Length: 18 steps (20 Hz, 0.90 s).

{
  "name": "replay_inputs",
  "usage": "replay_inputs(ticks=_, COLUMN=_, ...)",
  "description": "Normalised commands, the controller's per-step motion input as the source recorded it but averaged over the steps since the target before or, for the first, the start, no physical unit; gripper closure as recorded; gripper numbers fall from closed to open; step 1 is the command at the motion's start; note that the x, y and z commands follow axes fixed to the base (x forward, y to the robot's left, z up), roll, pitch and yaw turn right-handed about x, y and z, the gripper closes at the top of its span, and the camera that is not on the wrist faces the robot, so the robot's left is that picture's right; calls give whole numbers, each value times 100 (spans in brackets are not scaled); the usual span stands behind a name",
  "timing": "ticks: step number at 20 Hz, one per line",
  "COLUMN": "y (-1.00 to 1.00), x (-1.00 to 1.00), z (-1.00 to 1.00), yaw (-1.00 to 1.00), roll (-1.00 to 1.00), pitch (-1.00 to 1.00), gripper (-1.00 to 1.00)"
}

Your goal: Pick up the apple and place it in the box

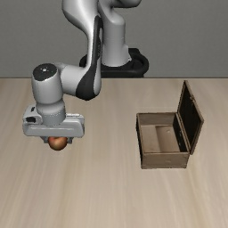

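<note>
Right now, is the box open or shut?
Open. The box has its lid swung up along the exterior view's right side, and its bare inside floor shows.

A pale wooden table (107, 200) meets a plain grey wall (27, 36).

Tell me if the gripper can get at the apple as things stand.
Yes: the gripper already has the apple between its fingers; the box stands well off to the side.
</note>
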Motion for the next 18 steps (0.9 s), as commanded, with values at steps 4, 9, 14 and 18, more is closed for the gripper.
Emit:
replay_inputs(ticks=4, y=0, x=0, z=0, yaw=0, roll=0, pitch=0, gripper=100)
replay_inputs(ticks=9, y=0, x=0, z=80, yaw=0, roll=0, pitch=0, gripper=100)
replay_inputs(ticks=14, y=0, x=0, z=100, yaw=0, roll=0, pitch=0, gripper=100)
replay_inputs(ticks=18, y=0, x=0, z=100, yaw=0, roll=0, pitch=0, gripper=100)
